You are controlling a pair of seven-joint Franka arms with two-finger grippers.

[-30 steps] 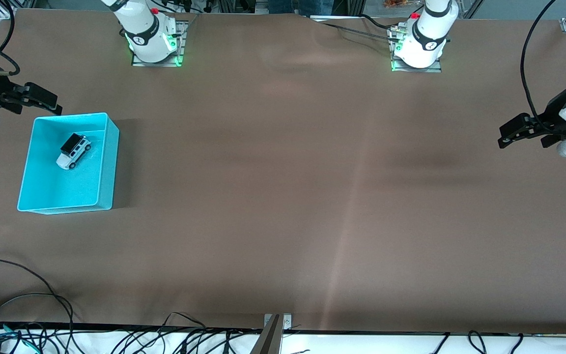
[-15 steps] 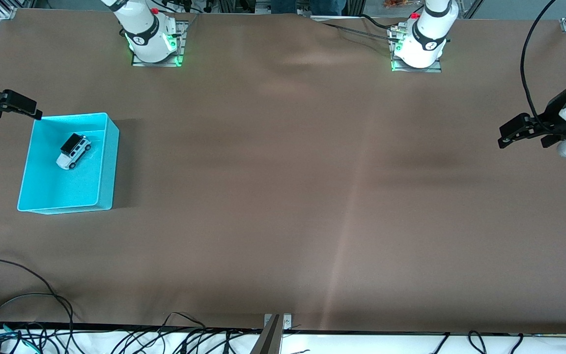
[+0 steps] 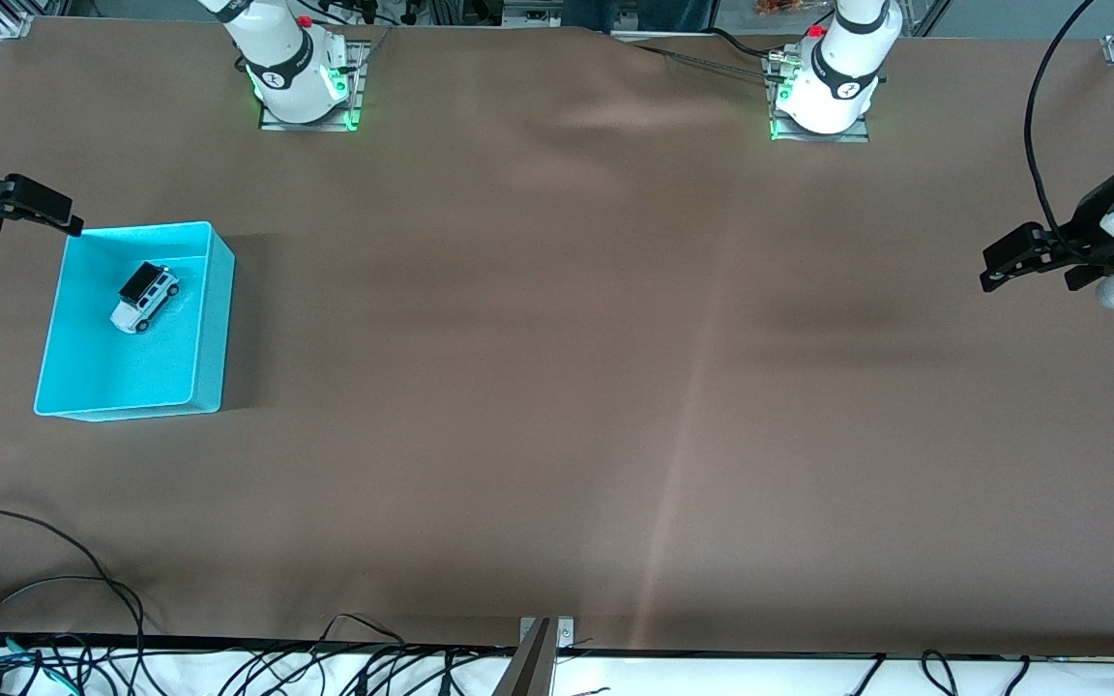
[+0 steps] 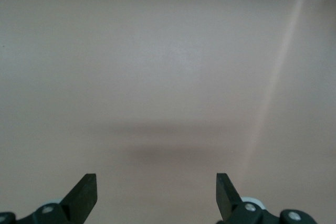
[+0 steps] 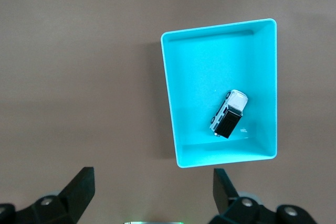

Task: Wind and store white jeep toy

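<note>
The white jeep toy [image 3: 145, 297] lies in the cyan bin [image 3: 214, 319] near the tabletop's [image 3: 557, 387] right-arm edge. Both the right gripper [image 3: 30, 205] beside the bin's corner and the left gripper [image 3: 1011, 263] at the opposite edge hang released; the middle lies bare.

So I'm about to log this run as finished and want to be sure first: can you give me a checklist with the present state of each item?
1. Jeep in the bin: ok, it lies inside, in the half farther from the front camera.
2. Jeep on its wheels: ok, black roof up.
3. Right gripper empty: ok, open, clear of the bin, over the table beside the bin's corner.
4. Left gripper empty: ok, open, waiting over bare table at its own end.
5. Bin flat on the table: ok.
6. Jeep wound: cannot tell.
</note>
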